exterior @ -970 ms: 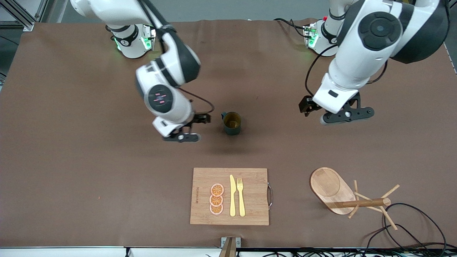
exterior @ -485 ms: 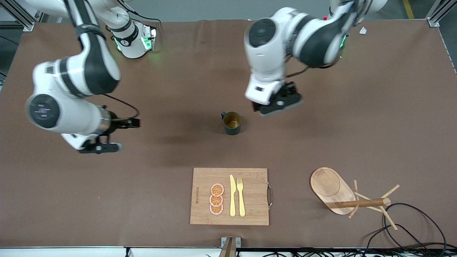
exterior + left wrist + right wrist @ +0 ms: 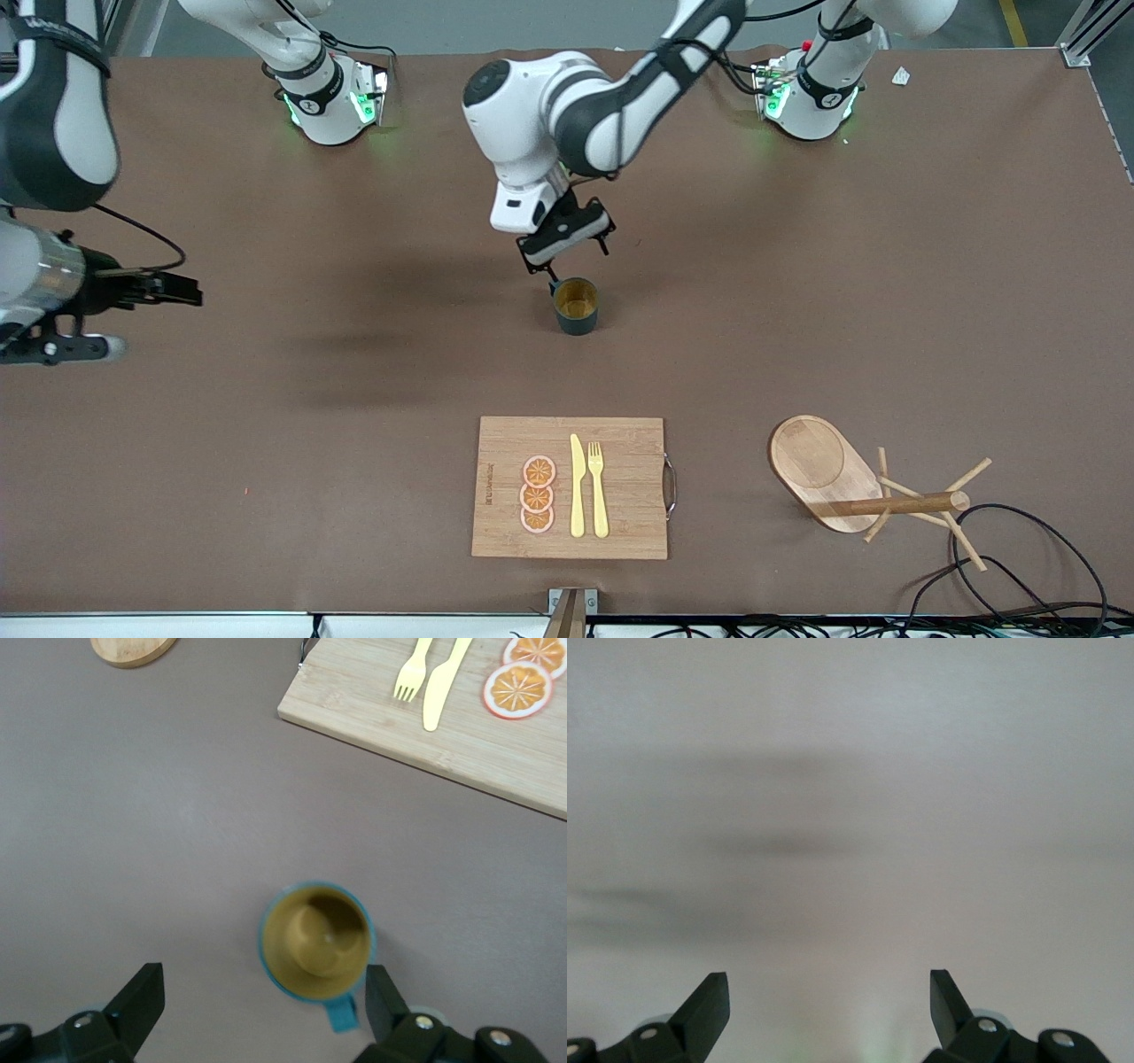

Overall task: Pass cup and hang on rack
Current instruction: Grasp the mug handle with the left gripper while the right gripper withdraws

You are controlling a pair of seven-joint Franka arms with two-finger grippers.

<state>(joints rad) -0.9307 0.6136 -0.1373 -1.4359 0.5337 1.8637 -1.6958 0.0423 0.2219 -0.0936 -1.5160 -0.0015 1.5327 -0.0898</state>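
Observation:
The dark teal cup [image 3: 576, 306] stands upright mid-table, its yellowish-brown inside showing and its handle toward the robots' bases. My left gripper [image 3: 567, 241] hovers open just over the cup's handle side. In the left wrist view the cup [image 3: 316, 941] sits between the spread fingers [image 3: 142, 1001], close to one of them, with nothing gripped. The wooden rack [image 3: 819, 470] stands near the front edge at the left arm's end; its base edge shows in the left wrist view [image 3: 133, 647]. My right gripper [image 3: 58, 348] is open and empty over bare table at the right arm's end [image 3: 828, 992].
A bamboo cutting board [image 3: 620, 443] with a metal handle lies near the front edge, nearer to the front camera than the cup, carrying a yellow knife, a fork and orange slices. Black cables [image 3: 1019, 567] loop by the rack at the front edge.
My left arm swung from its end of the table to just over the cup. My right arm drew away from the cup to its own end of the table. The cup stayed put.

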